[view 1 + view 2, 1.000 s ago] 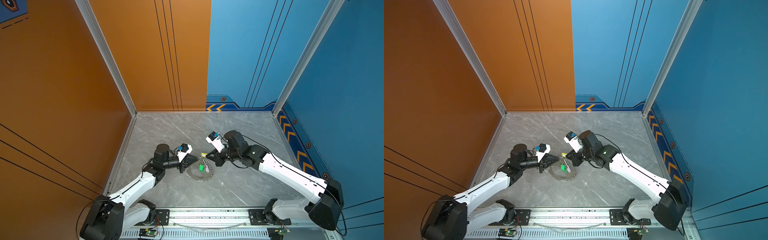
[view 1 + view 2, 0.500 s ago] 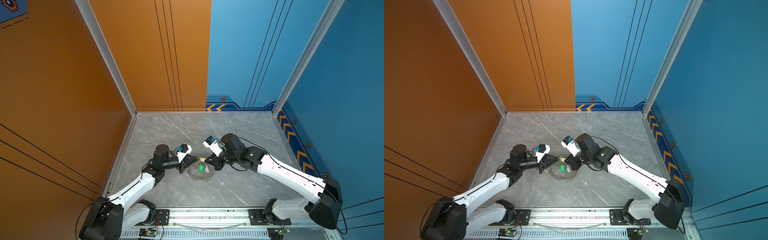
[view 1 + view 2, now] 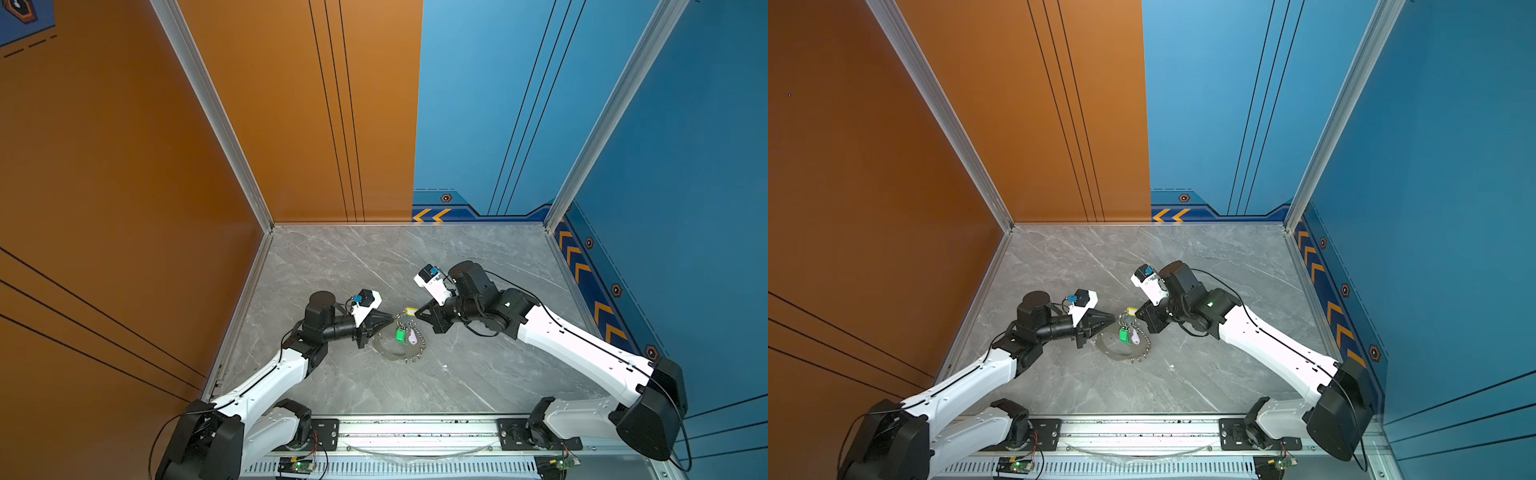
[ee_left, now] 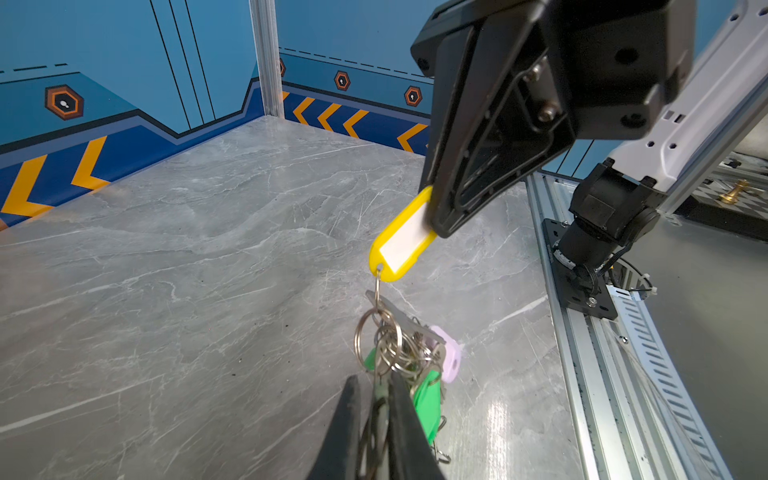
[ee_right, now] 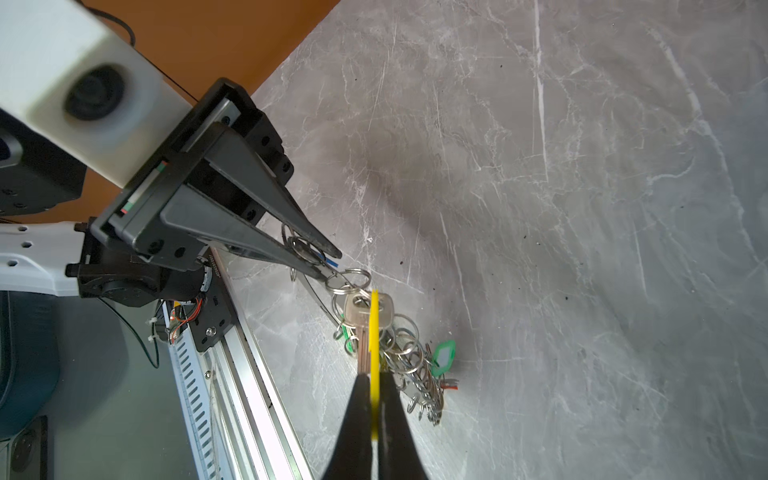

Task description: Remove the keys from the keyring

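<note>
My two top views look steeply down from high above the near rail [image 3: 415, 428] onto the whole table [image 3: 374, 266]. My wrist cameras sit close, facing each other across the keys [image 5: 359, 313].

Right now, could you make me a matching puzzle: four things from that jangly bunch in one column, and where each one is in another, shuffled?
Things:
1. yellow tag
2. small silver ring
3. grey hoop
4. green tag

Places:
A. hanging below both arms' jaws
B. pinched in the left arm's jaws
C. dangling beside a pale purple tag
D. pinched in the right arm's jaws

Pairs: 1-D, 2-B, 3-A, 4-C.
</note>
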Controlling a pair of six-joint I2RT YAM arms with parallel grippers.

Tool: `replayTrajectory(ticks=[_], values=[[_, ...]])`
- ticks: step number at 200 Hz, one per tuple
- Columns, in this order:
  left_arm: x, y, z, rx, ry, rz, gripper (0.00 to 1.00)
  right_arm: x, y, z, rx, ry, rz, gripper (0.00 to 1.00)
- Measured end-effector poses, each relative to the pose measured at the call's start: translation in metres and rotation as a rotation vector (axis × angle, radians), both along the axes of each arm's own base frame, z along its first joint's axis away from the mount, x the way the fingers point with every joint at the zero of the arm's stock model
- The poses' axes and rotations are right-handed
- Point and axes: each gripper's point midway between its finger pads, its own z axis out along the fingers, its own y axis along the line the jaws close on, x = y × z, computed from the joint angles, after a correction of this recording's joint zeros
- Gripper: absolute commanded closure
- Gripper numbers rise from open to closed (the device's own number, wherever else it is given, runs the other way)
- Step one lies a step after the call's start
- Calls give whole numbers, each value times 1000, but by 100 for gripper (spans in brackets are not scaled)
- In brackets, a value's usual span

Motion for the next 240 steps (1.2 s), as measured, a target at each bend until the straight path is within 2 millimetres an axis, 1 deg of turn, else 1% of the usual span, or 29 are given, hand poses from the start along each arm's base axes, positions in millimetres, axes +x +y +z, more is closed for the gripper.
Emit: replayTrajectory(ticks=[51, 103, 163, 196, 240], values=[[0, 0, 0, 0, 1, 2, 100, -2, 1, 0, 4, 4, 8, 100], [1, 1, 0, 0, 1, 5, 100, -17, 13, 3, 18, 15, 65, 100], [1, 1, 1, -2, -5, 6, 100, -17, 21, 10, 31, 8, 83, 100], [0, 2, 2, -3, -8, 8, 100, -21, 26, 6, 26, 21, 102, 100], [-1, 5, -4, 1, 6, 19, 100, -23, 30, 3, 20, 31, 112, 100]])
